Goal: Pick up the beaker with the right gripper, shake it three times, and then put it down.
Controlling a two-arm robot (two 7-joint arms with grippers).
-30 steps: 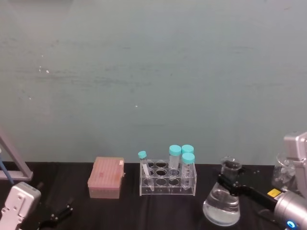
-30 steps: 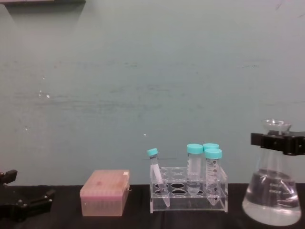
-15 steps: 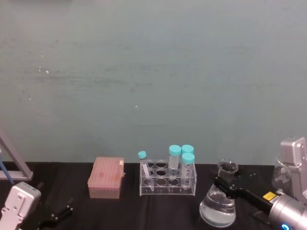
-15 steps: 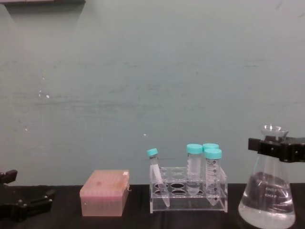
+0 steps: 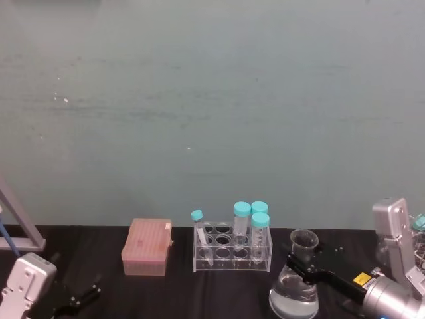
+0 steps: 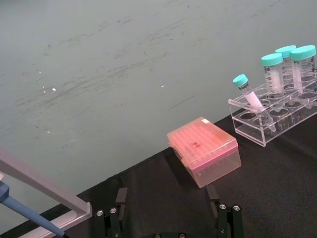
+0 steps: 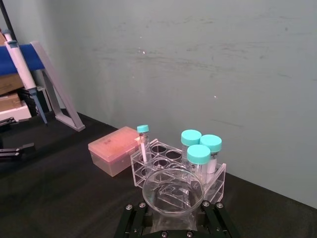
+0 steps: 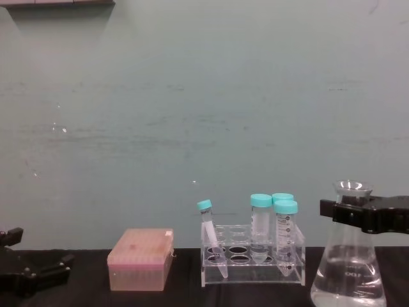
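One right end effector [image 8: 348,214] grips the beaker [image 8: 348,272] beside the rack [image 8: 252,259].

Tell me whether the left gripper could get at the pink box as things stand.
Probably yes. The left gripper sits open, low at the table's left, and the pink box lies just ahead with bare black table between them.

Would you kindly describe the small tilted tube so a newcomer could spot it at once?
On the black table, find the clear plastic rack right of the pink lidded box. At the rack's left end leans the small teal-capped tube. It alone is slim and tilted; the three wide teal-capped tubes stand upright.
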